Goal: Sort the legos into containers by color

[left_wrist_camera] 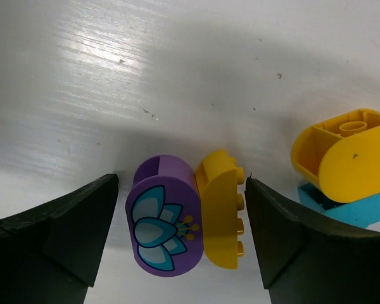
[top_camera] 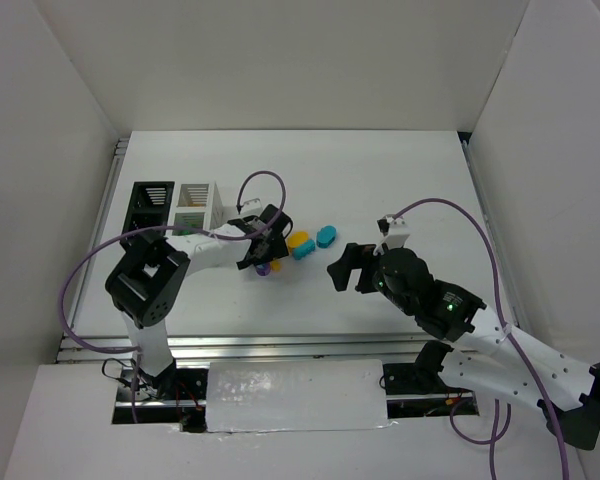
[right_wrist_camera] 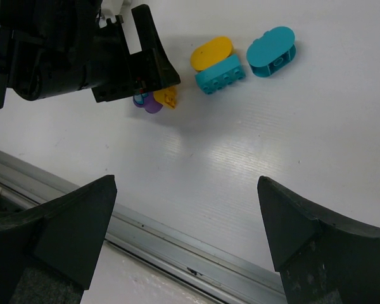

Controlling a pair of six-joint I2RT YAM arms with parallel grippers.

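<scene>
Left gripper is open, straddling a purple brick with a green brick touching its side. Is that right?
Not quite. Touching the purple brick is a yellow brick, not a green one; the left wrist view shows it. The rest holds: the left gripper is open and straddles the pair.

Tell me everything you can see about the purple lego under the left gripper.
The purple lego is a small, glossy plastic brick with rounded ends. It lies on the white table. Its flat face, turned toward the wrist camera, is printed with a teal and pale-blue flower with yellow dots. A yellow lego presses against one side. It sits between the open fingers of the left gripper, untouched by them.
</scene>
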